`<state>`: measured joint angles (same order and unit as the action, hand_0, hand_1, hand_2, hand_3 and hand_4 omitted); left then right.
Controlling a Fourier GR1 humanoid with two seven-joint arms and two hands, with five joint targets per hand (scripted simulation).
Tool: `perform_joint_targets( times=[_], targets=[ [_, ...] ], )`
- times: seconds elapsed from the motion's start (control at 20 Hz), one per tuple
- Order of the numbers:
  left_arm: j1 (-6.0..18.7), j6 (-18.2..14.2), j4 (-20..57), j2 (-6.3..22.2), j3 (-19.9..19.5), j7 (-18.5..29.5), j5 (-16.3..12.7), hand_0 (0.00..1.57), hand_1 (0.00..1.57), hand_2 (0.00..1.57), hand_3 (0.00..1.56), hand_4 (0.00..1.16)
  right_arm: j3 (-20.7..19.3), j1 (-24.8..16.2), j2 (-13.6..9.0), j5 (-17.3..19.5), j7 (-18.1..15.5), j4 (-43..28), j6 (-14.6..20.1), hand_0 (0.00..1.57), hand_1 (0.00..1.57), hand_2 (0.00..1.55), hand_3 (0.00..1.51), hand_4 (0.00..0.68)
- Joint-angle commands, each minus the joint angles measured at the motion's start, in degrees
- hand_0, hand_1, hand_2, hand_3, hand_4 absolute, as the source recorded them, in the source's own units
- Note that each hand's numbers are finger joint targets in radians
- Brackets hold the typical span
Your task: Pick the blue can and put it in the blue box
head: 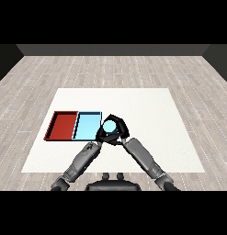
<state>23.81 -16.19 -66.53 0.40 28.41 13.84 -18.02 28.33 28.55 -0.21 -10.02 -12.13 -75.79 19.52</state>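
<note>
Blue can, held with right hand curled round it, just beside light blue tray at its 3 o'clock edge; left hand touching, its finger state unclear.

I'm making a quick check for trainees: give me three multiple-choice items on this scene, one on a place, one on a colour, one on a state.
1. Where is the blue can?
A. in the red tray
B. just right of the light blue tray
C. at the table's far edge

2. Which tray lies further left?
A. red tray
B. light blue tray
C. a green one

3. The right hand is
A. flat on the table
B. out of view
C. curled round the can

Key: B, the can sits beside that tray's right rim; A, red lies leftmost; C, dark fingers wrap the can.
</note>
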Motion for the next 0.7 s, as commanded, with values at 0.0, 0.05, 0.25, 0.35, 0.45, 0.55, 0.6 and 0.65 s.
perform_joint_targets(
  times=[0.0, 0.05, 0.25, 0.35, 0.45, 0.55, 0.6, 0.65],
  targets=[
    [0.7, -1.6, 3.6, -0.4, 0.7, 2.1, -1.1, 0.00, 0.00, 0.00, 0.00, 0.17, -3.4, 2.3, 0.2, -1.5, 1.3, 2.0, -3.9, 1.50, 1.50, 1.47, 1.41, 0.533],
    [2.3, -4.7, 1.3, -0.4, -0.2, -3.4, 2.4, 0.00, 0.00, 0.00, 0.00, 0.17, 2.3, -2.5, 0.2, 0.1, 0.4, -2.0, -0.3, 1.51, 1.51, 1.47, 1.41, 0.547],
    [6.7, -7.9, 7.2, -0.4, 1.6, -4.2, 4.2, 0.00, 0.00, 0.00, 0.00, 0.00, -1.0, 0.8, 0.2, -3.6, -3.5, 5.0, -3.2, 1.48, 1.48, 1.46, 1.41, 0.572],
    [8.0, -6.5, 9.8, -0.4, 2.4, -2.1, 2.7, 0.00, 0.00, 0.00, 0.00, 0.00, -1.7, 0.1, 0.2, -1.7, 0.2, 0.4, -2.5, 1.49, 1.49, 1.46, 1.40, 0.570],
    [10.4, -12.1, 5.2, -0.3, 5.0, -7.0, 6.3, 0.00, 0.00, 0.00, 0.00, 0.00, -0.6, -2.7, -0.5, -0.5, -0.5, -2.0, -3.1, 1.48, 1.48, 1.46, 1.40, 0.559],
    [9.5, -9.2, 7.9, -0.3, -1.5, -1.7, 6.2, 0.00, 0.00, 0.30, 0.00, 0.53, -0.8, 0.8, 0.1, -1.6, 0.4, 0.3, -1.1, 1.49, 1.49, 1.46, 1.40, 0.557],
    [3.4, -11.7, 2.1, -0.3, 1.2, -2.6, 0.8, 0.89, 0.89, 0.97, 0.86, 0.65, 0.7, -1.7, 0.1, -1.0, -1.0, -2.0, -1.1, 1.49, 1.49, 1.46, 1.40, 0.558],
    [2.8, -10.8, 4.4, -0.3, 1.4, -2.7, 3.3, 1.11, 1.11, 1.10, 0.84, 0.69, -0.8, -2.8, 0.1, -2.6, -2.8, -0.6, -4.5, 1.47, 1.47, 1.46, 1.40, 0.572]
  ],
)
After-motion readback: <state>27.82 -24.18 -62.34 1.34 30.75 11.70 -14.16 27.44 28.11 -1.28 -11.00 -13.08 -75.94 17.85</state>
